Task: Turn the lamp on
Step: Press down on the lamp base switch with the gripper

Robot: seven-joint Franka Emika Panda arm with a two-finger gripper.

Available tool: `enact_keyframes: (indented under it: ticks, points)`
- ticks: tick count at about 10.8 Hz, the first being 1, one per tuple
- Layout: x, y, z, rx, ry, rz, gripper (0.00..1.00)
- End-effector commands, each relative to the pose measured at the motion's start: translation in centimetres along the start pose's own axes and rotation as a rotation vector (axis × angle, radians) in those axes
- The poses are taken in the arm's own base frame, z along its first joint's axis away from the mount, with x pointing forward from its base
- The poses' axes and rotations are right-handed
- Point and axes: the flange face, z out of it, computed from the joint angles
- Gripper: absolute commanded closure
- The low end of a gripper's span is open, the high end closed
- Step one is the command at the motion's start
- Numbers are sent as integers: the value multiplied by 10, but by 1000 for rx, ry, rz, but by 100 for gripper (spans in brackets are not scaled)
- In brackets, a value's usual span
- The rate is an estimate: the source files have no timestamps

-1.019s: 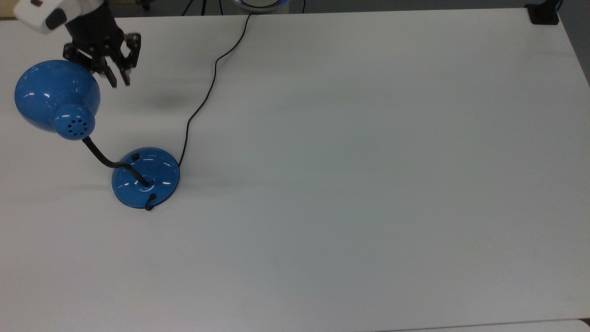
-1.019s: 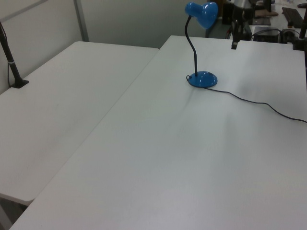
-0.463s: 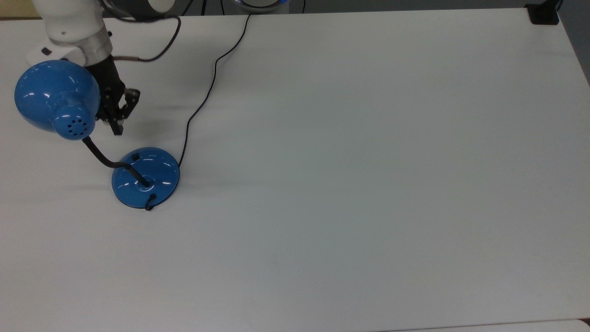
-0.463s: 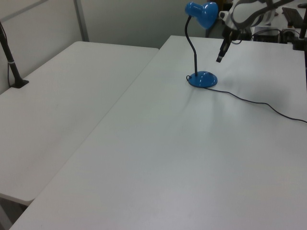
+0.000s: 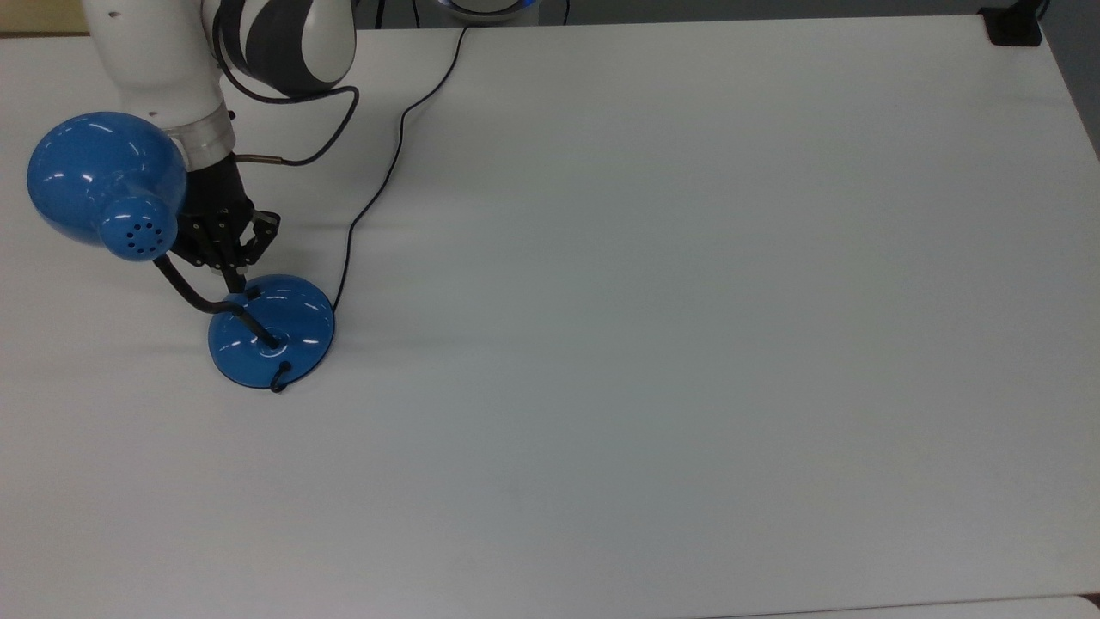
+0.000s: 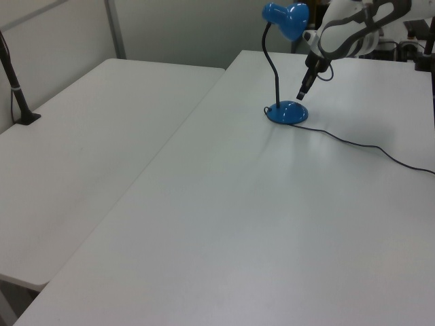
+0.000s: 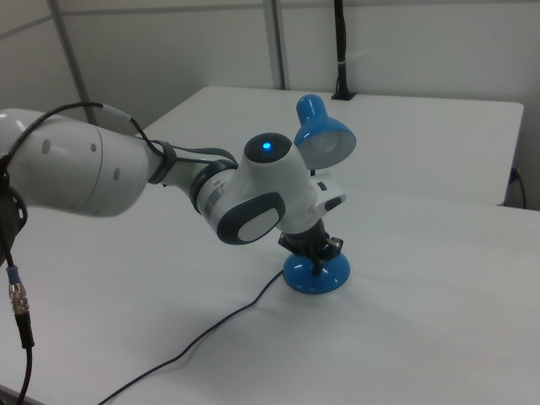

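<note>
The lamp stands at the top view's left: a glossy blue domed shade [image 5: 103, 176], a black bent neck [image 5: 191, 292] and a round blue base [image 5: 284, 331] with a small black switch [image 5: 253, 293] at its upper rim. My gripper [image 5: 234, 279] points down with its fingers shut together, its tips right at the switch. In the left view the gripper [image 6: 300, 96] hangs just above the base [image 6: 287, 113], under the shade [image 6: 287, 17]. The right view shows the gripper [image 7: 318, 267] just over the top of the base [image 7: 316, 274], with the arm covering part of it.
The lamp's thin black cord [image 5: 387, 172] runs from the base up to the table's far edge. A black clamp [image 5: 1014, 26] sits at the top view's upper right corner. A second white table [image 6: 88, 136] adjoins on the left view's left.
The gripper came down from beside the shade toward the base and now has its tips at the switch. The lamp has not moved.
</note>
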Motion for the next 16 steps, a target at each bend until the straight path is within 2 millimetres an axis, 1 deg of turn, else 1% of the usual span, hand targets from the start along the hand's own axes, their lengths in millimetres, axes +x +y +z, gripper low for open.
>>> enact_keyframes:
  ticks: [1,4,5,7,12,15,16]
  points:
    - [5,-7,5,-5,32,6,100]
    - [5,-7,7,-4,33,10,100]
    - [3,-7,12,-2,25,11,100]
    - [2,-8,16,1,21,9,100]
    - [1,-10,20,5,16,7,100]
    - [-1,-11,26,7,10,8,100]
    - [1,-10,25,-4,26,7,100]
